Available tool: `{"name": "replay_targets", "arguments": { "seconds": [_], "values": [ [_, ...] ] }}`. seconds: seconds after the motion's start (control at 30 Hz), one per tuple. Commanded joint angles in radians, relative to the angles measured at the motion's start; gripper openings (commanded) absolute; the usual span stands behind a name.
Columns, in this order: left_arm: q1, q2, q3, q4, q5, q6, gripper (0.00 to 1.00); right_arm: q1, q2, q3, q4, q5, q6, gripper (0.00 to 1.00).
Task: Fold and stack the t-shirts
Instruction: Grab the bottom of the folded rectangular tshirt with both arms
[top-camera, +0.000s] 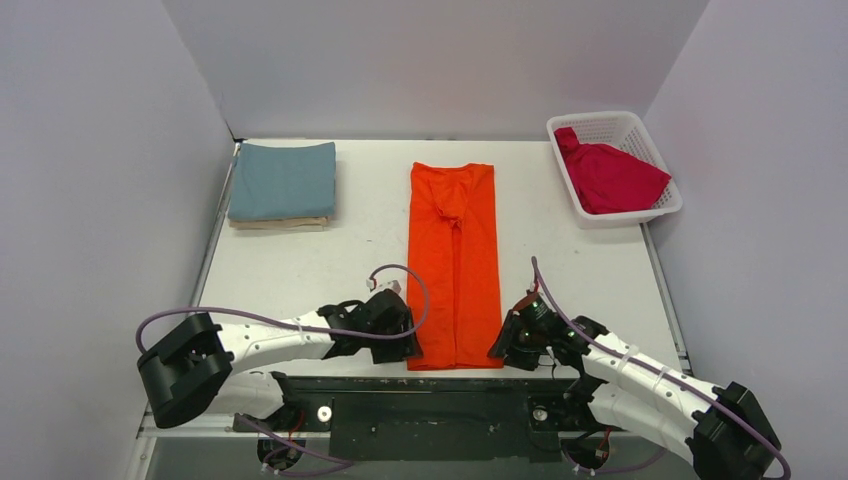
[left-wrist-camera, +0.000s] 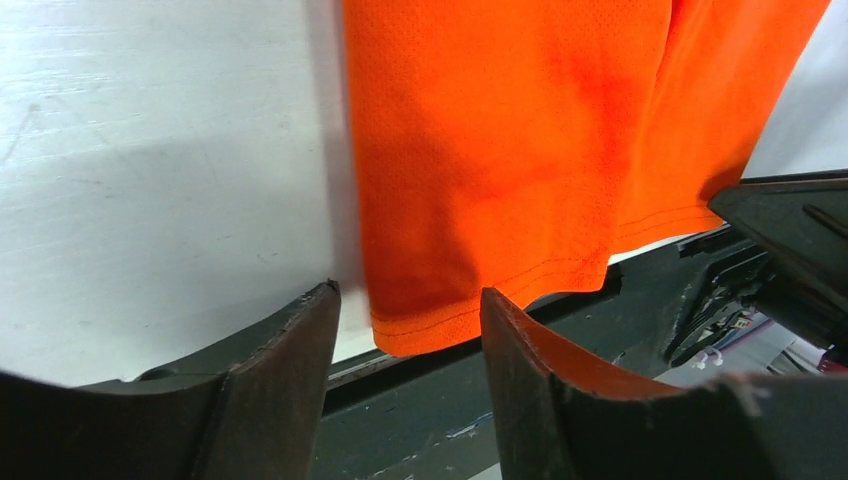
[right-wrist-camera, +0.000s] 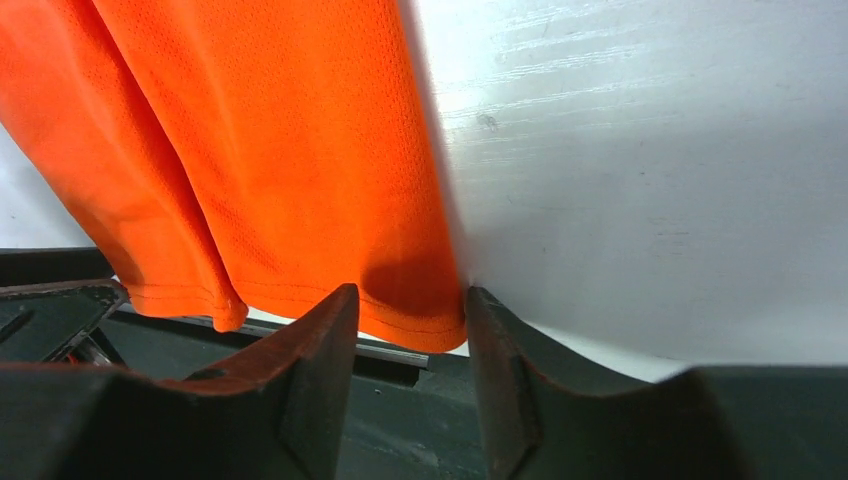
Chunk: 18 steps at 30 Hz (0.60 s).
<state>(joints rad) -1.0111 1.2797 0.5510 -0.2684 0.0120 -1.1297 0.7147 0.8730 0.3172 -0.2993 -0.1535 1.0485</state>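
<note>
pale walls (top-camera: 430, 60) close in a white desk (top-camera: 300, 270) on three sides. down its middle lies the orange shirt (top-camera: 455, 260), folded into a long narrow strip, its hem at the near edge just over the dark rail (top-camera: 430, 405) where the arms are bolted. that puts both bottom corners within easy reach. the left pincer (left-wrist-camera: 405, 325) straddles the left hem corner, jaws well apart, nothing gripped. the right pincer (right-wrist-camera: 410, 315) brackets the right corner with a narrower gap, cloth between the jaws but not visibly pinched. taking both corners together would, i judge, let the strip be carried away from the arms and halved evenly. the teal shirt (top-camera: 283, 180) sits folded on the beige shirt (top-camera: 280, 224) at the far left, likely the stack to join. the red shirt (top-camera: 610, 178) lies crumpled in the basket (top-camera: 600, 118), far right.
</note>
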Motion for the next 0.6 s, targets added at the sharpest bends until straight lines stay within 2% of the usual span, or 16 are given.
{"name": "replay_targets", "arguments": {
  "seconds": [0.0,0.17,0.23,0.27,0.3,0.33,0.37,0.57],
  "values": [
    [-0.022,0.05,0.046,0.012,-0.034,-0.018,0.56,-0.003,0.019,-0.028,-0.016,-0.001,0.024,0.36],
    [-0.029,0.11,0.046,0.022,-0.024,-0.021,0.43,-0.004,0.027,-0.046,-0.018,-0.002,0.03,0.29],
    [-0.035,0.129,0.04,0.034,-0.015,-0.024,0.34,-0.004,0.026,-0.051,-0.011,-0.002,0.033,0.21],
    [-0.038,0.136,0.041,0.037,-0.013,-0.025,0.26,-0.004,0.025,-0.053,-0.009,-0.003,0.034,0.13],
    [-0.04,0.147,0.043,0.031,-0.012,-0.025,0.2,-0.004,0.026,-0.052,-0.009,-0.003,0.034,0.1],
    [-0.042,0.151,0.051,0.021,-0.012,-0.025,0.04,-0.004,0.02,-0.053,-0.011,-0.004,0.036,0.02],
    [-0.042,0.155,0.054,0.0,-0.012,-0.026,0.01,-0.004,0.015,-0.053,-0.02,-0.006,0.038,0.0],
    [-0.093,0.082,0.057,-0.108,-0.013,-0.044,0.0,0.034,-0.092,-0.066,-0.066,-0.045,0.08,0.0]
  ]
}}
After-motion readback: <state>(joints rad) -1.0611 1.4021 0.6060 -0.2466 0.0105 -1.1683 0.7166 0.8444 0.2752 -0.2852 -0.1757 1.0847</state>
